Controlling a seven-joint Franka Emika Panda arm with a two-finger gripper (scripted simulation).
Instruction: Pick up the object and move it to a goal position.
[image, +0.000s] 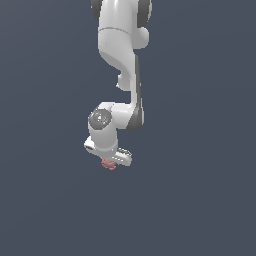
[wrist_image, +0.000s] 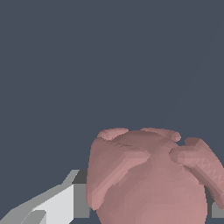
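Gripper (image: 111, 162): white, on a Panda arm (image: 120, 55), pointing down; clenched on the object, judged from the finger (wrist_image: 52, 205) pressed at its side in the wrist view. Object (wrist_image: 148, 179): pink-red lumpy ball, knobbly, sitting between the jaws; in the exterior view only a sliver peeks out beneath the hand. Surroundings: plain dark blue-grey ground; no goal marker visible. Handling note: hold grip steady and carry smoothly, since a bumpy surface probably offers uneven contact.

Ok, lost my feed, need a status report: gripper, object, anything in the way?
Gripper over pink lumpy ball, fingers flanking it. Grip unconfirmed. No obstruction visible.
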